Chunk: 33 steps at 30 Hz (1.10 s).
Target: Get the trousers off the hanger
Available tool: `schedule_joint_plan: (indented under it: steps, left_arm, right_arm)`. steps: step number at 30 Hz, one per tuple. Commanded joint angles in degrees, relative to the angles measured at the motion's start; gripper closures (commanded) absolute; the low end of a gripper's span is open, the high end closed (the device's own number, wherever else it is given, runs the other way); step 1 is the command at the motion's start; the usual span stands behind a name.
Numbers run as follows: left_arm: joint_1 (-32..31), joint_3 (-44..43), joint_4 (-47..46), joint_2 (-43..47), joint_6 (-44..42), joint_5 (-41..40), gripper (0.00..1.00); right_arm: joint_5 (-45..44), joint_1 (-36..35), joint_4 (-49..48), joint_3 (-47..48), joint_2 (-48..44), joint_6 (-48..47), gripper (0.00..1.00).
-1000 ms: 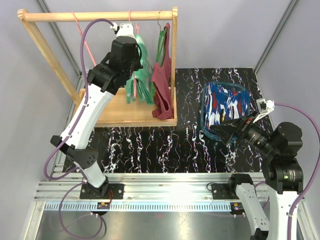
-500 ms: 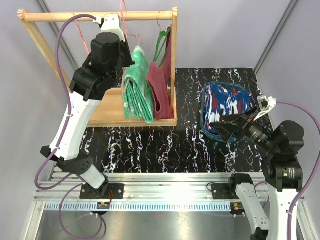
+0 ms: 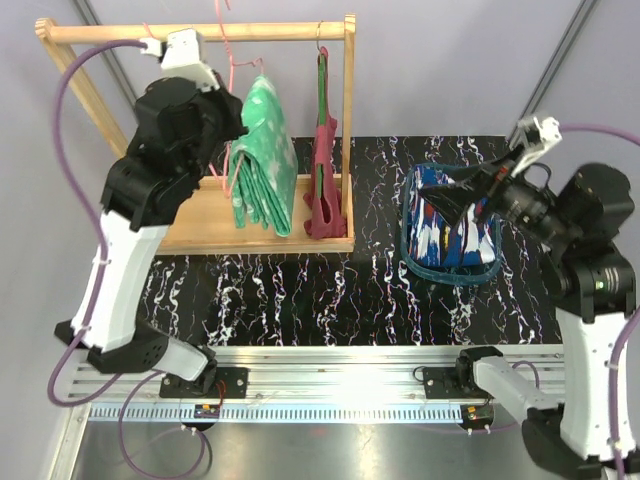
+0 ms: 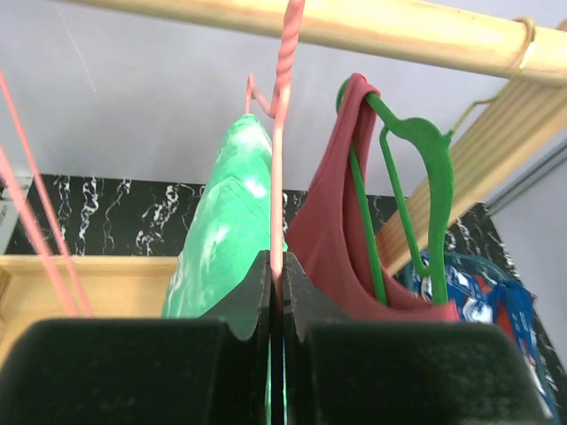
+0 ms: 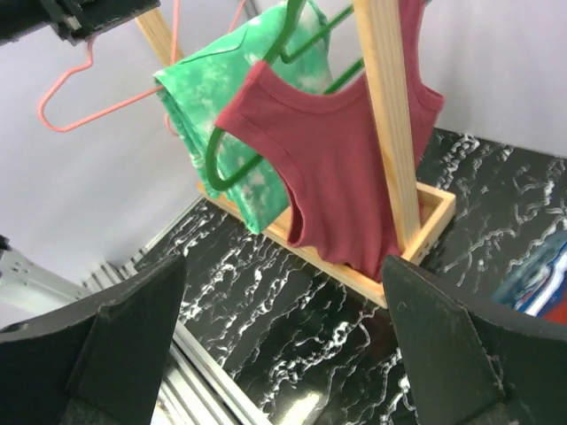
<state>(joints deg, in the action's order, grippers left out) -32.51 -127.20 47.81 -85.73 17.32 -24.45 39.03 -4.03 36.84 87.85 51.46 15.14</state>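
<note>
Left side, at the rack: left gripper (image 4: 276, 266) is clamped tight on the wire neck of the pink hanger (image 4: 282, 133), just below the rail (image 3: 200, 32). Gripping the neck rather than the cloth lets the arm carry hanger and load as one piece.

Green pair (image 3: 262, 150) is folded over that hanger and hangs in front of the rack base (image 3: 190, 228), fold uppermost, so its own weight keeps it draped. This pair is not yet off. From the wrist view the pink wire crosses in front of the rail; whether the hook is seated on it or lifted clear I cannot tell.

Next along: red top (image 3: 325, 170) on a green hanger (image 4: 416, 177), close against the right post (not a task item, best left alone). It sits just beside the green pair, so a sideways pull risks snagging it.

Right of the rack: blue cloth (image 3: 450, 235) lies folded in a basket on the black mat (image 3: 330, 290), no hanger in it. I judge that no part of the job.

Far right: right gripper (image 5: 282, 266) is spread wide and holds nothing, raised above the blue cloth and facing the rack. It looks well placed to take the green cloth while the left arm steadies the hanger.
</note>
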Motion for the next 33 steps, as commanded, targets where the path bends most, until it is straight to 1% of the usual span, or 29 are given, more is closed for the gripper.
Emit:
schedule_joint_plan:
  steps: [1, 2, 3, 4, 5, 6, 9, 10, 11, 13, 14, 16, 17, 18, 19, 20, 21, 22, 23, 24, 26, 30, 32, 33]
  left_arm:
    - [-0.2, 3.0, -11.5, 9.4, 2.6, 1.5, 1.00]
    - [-0.4, 4.1, -11.9, 12.2, 3.9, 1.4, 1.00]
    - [-0.5, 5.4, -12.2, 13.4, 4.6, 1.6, 1.00]
    - [-0.7, 6.9, -12.7, 14.8, 5.2, 2.3, 1.00]
    - [-1.3, 9.3, -12.9, 16.1, 6.7, 2.6, 1.00]
    - [-1.8, 10.8, -13.4, 18.6, 7.3, 2.9, 1.00]
    - [-4.4, 16.2, -15.0, 23.1, 10.4, 3.4, 1.00]
    - [-4.8, 17.2, -15.5, 23.9, 11.1, 3.4, 1.00]
    - [-5.9, 18.3, -15.6, 25.0, 12.6, 2.5, 1.00]
    - [-6.8, 21.2, -15.7, 27.5, 14.4, 1.3, 1.00]
    - [-7.4, 22.2, -16.3, 28.5, 16.2, 0.0, 1.00]
    - [-7.9, 25.5, -16.8, 31.0, 17.9, -2.2, 1.00]
    - [-8.5, 26.8, -18.4, 31.7, 18.9, -2.3, 1.00]
    - [-8.9, 27.9, -19.0, 32.1, 19.2, -3.2, 1.00]
    - [-9.1, 29.1, -19.1, 32.4, 19.5, -3.9, 1.00]
    - [-9.8, 29.5, -19.1, 32.3, 20.0, -5.2, 1.00]
    - [-10.2, 29.8, -19.0, 32.2, 20.3, -5.8, 1.00]
    - [-10.6, 30.2, -19.3, 32.4, 20.6, -6.0, 1.00]
    - [-11.5, 31.0, -19.8, 32.7, 21.3, -7.5, 1.00]
    - [-12.0, 31.6, -20.4, 33.0, 21.4, -8.2, 1.00]
    - [-13.5, 32.6, -21.3, 33.5, 22.6, -10.8, 1.00]
    - [-15.0, 35.0, -23.9, 35.0, 25.5, -13.6, 1.00]
    - [-15.3, 35.3, -24.2, 35.0, 27.2, -14.4, 1.00]
    - [-15.4, 35.3, -24.3, 34.9, 27.7, -14.4, 1.00]
  right_arm:
    - [-9.9, -7.7, 5.2, 8.6, 4.9, -8.7, 0.01]
    - [-14.5, -9.9, 6.2, 10.6, 7.3, -9.7, 0.00]
    - [-15.6, -13.1, 8.0, 12.6, 8.6, -10.6, 0.01]
    - [-17.0, -15.0, 8.2, 15.7, 9.7, -11.5, 0.01]
    - [-19.2, -16.7, 8.4, 16.7, 11.5, -12.0, 0.01]
    - [-20.3, -20.1, 8.0, 17.5, 12.1, -12.4, 0.00]
    - [-24.5, -25.4, 5.6, 17.9, 13.0, -13.3, 0.00]
    - [-26.4, -29.4, 5.3, 17.5, 13.2, -14.0, 0.00]
    - [-31.7, -32.4, 5.1, 17.6, 14.2, -14.4, 0.00]
    - [-37.9, -37.8, 3.9, 17.0, 15.1, -17.0, 0.01]
    - [-44.1, -44.4, 3.2, 16.7, 15.9, -17.8, 0.01]
    - [-51.6, -51.7, -1.4, 14.3, 16.6, -20.0, 0.01]
    - [-58.9, -57.6, -3.3, 13.1, 16.7, -20.3, 0.01]
    - [-62.1, -60.5, -7.4, 11.9, 16.8, -20.7, 0.01]
    - [-64.5, -62.7, -9.7, 9.4, 16.8, -20.3, 0.02]
    - [-68.1, -66.6, -12.7, 7.5, 16.7, -20.3, 0.04]
    - [-69.8, -68.1, -18.9, 5.6, 16.7, -20.3, 0.05]
    - [-71.4, -69.5, -22.0, 2.0, 16.7, -20.6, 0.06]
    - [-74.8, -70.9, -24.7, 0.6, 17.5, -20.9, 0.06]
    - [-76.9, -72.9, -29.4, -0.6, 18.3, -21.4, 0.07]
    - [-81.1, -74.4, -32.7, -2.2, 21.5, -22.4, 0.08]
    - [-82.4, -74.6, -36.0, -1.6, 26.8, -19.5, 0.09]
    - [-82.6, -74.6, -36.2, -0.9, 29.1, -19.3, 0.09]
    - [-82.7, -74.6, -38.1, -0.5, 29.8, -19.5, 0.09]
